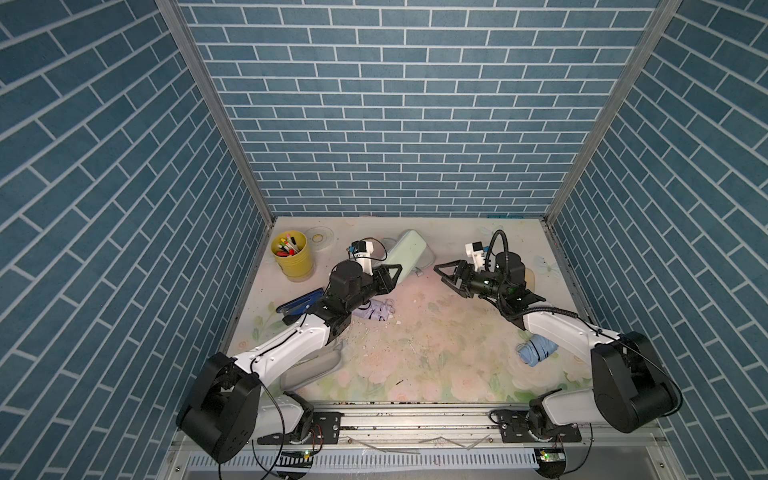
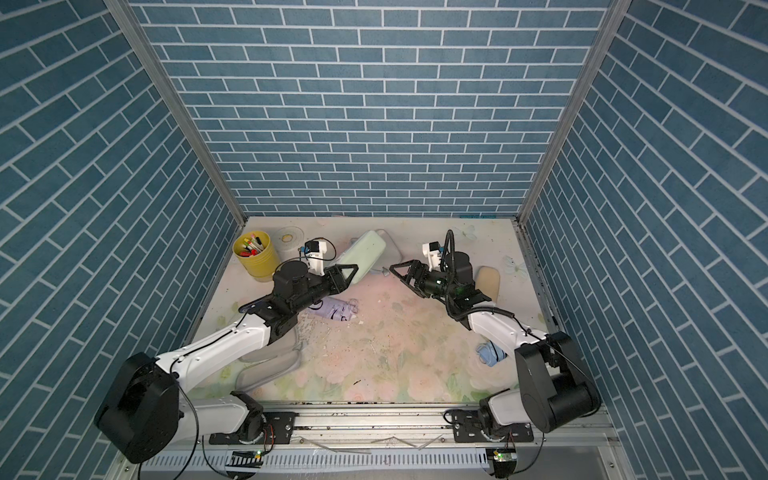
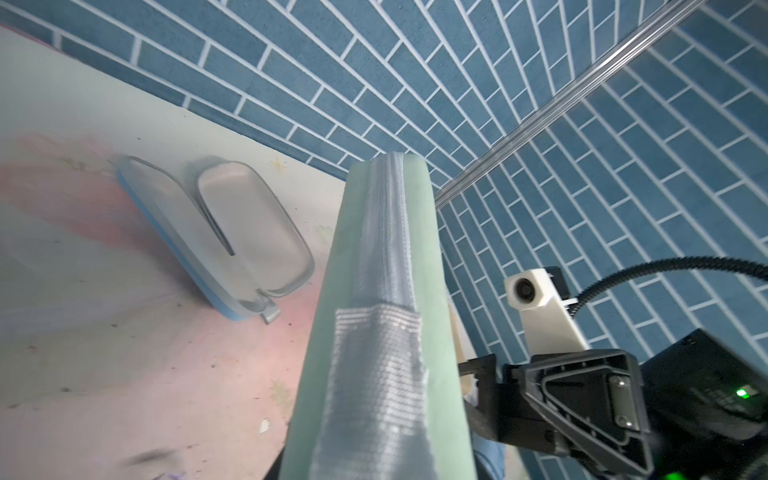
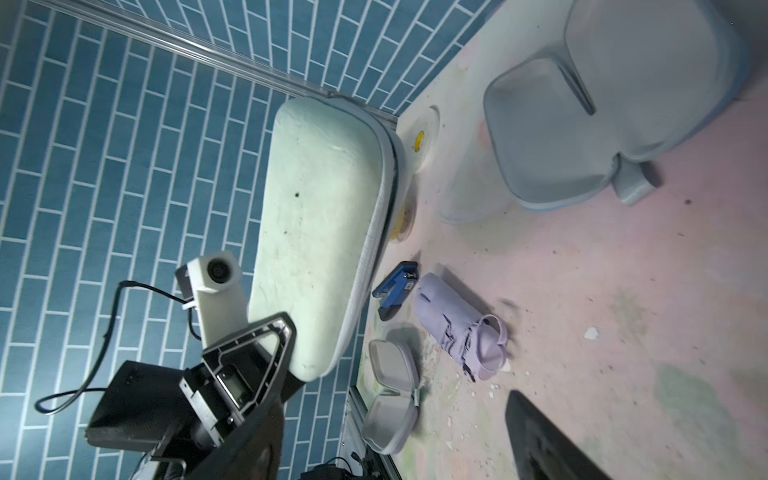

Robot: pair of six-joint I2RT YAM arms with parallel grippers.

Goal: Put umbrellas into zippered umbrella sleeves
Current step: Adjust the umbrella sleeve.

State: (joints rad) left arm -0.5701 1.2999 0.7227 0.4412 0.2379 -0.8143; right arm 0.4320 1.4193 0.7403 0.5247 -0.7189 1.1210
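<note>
Mint sleeve (image 1: 409, 251): appeared zipped, contents unseen; left hand (image 1: 395, 275) gripped it above the counter (image 1: 436, 353). Right hand (image 1: 441, 276): spread wide, empty, beside it. Lilac umbrella (image 1: 380, 311), light blue umbrella (image 1: 536, 352): lay loose on counter. Blue sleeve (image 3: 216, 237), lilac sleeve (image 4: 388, 365): lay open, empty. Most packing seemingly remained.
</note>
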